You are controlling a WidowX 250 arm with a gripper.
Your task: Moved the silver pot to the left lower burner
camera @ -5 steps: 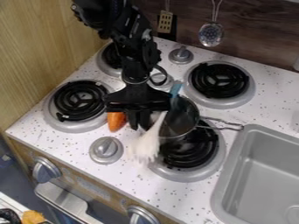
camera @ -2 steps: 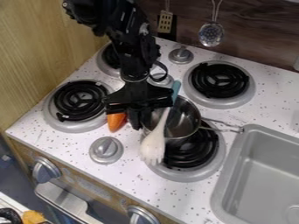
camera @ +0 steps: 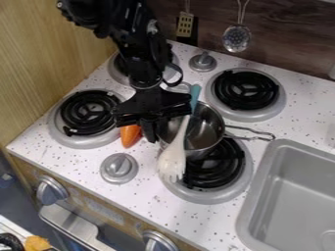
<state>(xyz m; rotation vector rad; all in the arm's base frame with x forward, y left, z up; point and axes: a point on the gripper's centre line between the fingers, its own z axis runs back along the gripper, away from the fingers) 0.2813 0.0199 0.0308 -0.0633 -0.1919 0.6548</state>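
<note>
Count: 1 pot (camera: 209, 129), 1 gripper (camera: 155, 133), 4 burners (camera: 239, 168), 3 top knobs (camera: 119, 167) + 2 front knobs (camera: 159, 240), 1 white fork (camera: 172, 162) w/ teal handle, 1 orange thing (camera: 130, 135), 2 hanging utensils (camera: 236, 38), 1 sink (camera: 288, 196).

Pot: silver, shiny metal, round, open top, darker inside; bent-wire handle pointing right, toward the sink. Sits over the upper-left part of the right lower burner, overhanging it; not on the left lower one. Coil shows below it.

Fork lies slantwise across the pot's left side, teal end up, tines down past the near wall. Gripper at the pot's left rim. Its fingers are clamped on the rim. Orange thing just left of gripper.
</note>
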